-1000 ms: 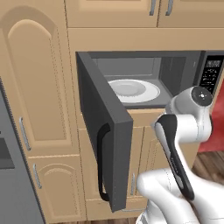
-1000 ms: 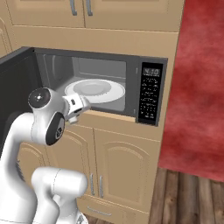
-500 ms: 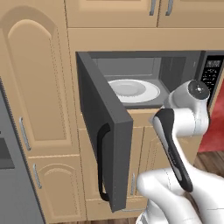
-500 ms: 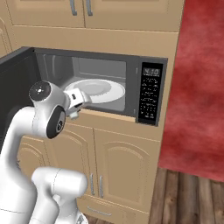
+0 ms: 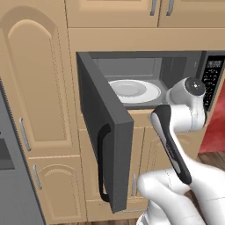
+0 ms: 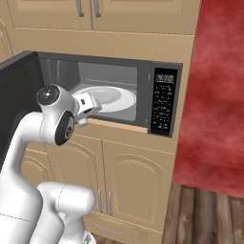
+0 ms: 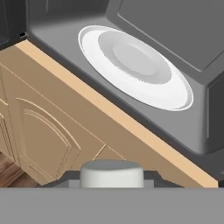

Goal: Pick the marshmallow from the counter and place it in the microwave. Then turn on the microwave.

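The microwave (image 5: pixel 176 70) stands open, its dark door (image 5: pixel 103 127) swung out to the left. On its floor lies a white round plate (image 5: pixel 132 90) (image 6: pixel 114 97) (image 7: pixel 135 65). In the right base view my gripper (image 6: pixel 88 107) hovers just in front of the opening, at the plate's left front edge. The hand view shows the marshmallow (image 7: pixel 111 173), an off-white lump, pinched between the gripper (image 7: pixel 111 177) tips, just outside the microwave's front sill. The counter is out of view.
The black button panel (image 6: pixel 162 102) sits right of the cavity. Tan cabinet doors (image 6: pixel 133 186) lie below and above. A red wall (image 6: pixel 214 95) rises at the right, and a grey appliance (image 5: pixel 13 176) stands at the far left. The open door blocks the left side.
The arm has risen slightly and the hand has edged closer to the microwave's opening. The grip on the lump is the same.
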Robot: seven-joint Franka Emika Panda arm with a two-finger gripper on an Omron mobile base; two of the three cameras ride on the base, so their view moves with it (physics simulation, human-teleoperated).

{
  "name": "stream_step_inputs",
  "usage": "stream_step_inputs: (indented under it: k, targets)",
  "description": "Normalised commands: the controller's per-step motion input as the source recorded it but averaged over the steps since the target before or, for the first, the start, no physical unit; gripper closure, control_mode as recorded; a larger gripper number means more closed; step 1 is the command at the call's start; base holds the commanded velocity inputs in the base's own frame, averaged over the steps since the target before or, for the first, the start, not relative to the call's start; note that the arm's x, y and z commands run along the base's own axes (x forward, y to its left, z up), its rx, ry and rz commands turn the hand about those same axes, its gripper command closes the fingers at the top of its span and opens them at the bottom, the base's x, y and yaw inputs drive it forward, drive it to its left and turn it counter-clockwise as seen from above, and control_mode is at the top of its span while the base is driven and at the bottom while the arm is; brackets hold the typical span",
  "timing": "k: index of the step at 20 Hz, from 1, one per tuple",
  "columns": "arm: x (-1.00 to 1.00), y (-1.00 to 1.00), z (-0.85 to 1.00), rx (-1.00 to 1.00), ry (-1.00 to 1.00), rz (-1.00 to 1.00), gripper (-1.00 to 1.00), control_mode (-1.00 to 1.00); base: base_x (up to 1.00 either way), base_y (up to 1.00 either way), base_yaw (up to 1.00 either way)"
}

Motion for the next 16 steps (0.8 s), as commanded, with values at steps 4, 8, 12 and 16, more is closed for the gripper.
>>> stream_step_inputs:
  k: [4, 8, 12, 16]
  targets:
    - [0.19, 0.01, 0.0, 0.0, -0.01, 0.0, 1.0, -1.0, 0.0, 0.0, 0.0]
    - [0.19, 0.0, 0.0, 0.0, -0.01, 0.0, 1.0, -1.0, 0.0, 0.0, 0.0]
    - [0.22, 0.0, 0.0, 0.0, -0.01, 0.0, 1.0, -1.0, 0.0, 0.0, 0.0]
    - [0.24, 0.0, 0.0, 0.0, -0.01, 0.0, 1.0, -1.0, 0.0, 0.0, 0.0]
